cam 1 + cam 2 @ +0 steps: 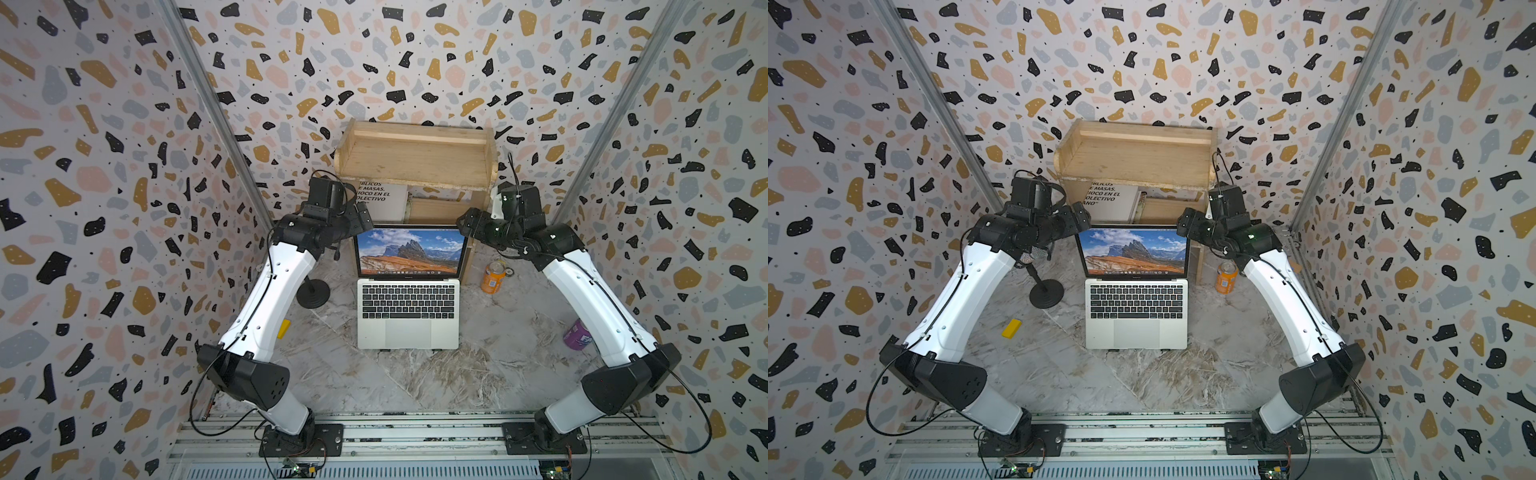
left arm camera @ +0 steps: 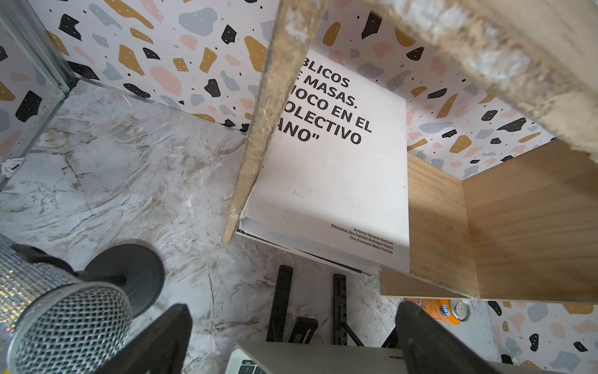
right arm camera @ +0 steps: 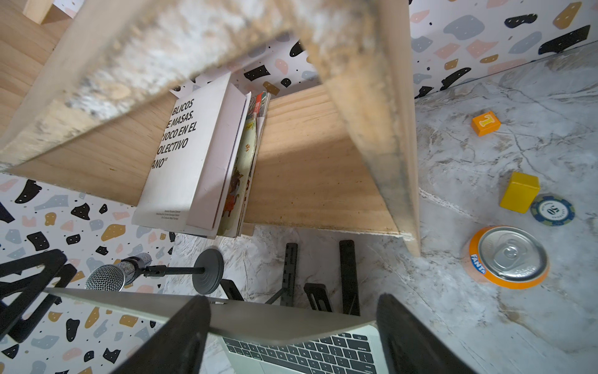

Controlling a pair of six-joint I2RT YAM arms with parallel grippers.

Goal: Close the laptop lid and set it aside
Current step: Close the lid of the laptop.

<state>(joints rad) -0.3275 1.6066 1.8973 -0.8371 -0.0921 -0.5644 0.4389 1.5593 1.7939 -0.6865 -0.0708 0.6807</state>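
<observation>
A wooden shelf stands against the back wall just behind the laptop, a white book leaning upright in its lower bay beside thinner magazines. A microphone on a round-based stand sits just left of the laptop, an orange can just right of it, with a yellow block and a poker chip beyond the can. Another yellow block lies near the left arm and a purple can near the right. The laptop rests mid-table on a black folding stand, its lid raised and showing a mountain scene. The left gripper hangs at the lid's upper left corner, fingers spread wide. The right gripper hangs at the upper right corner, its jaws also wide apart. In both wrist views the lid's top edge runs between the fingers. Contact cannot be confirmed, though neither gripper appears to clamp anything. The shelf's top board hides part of the book's title, and the gripper fingers are in view in both top views.
</observation>
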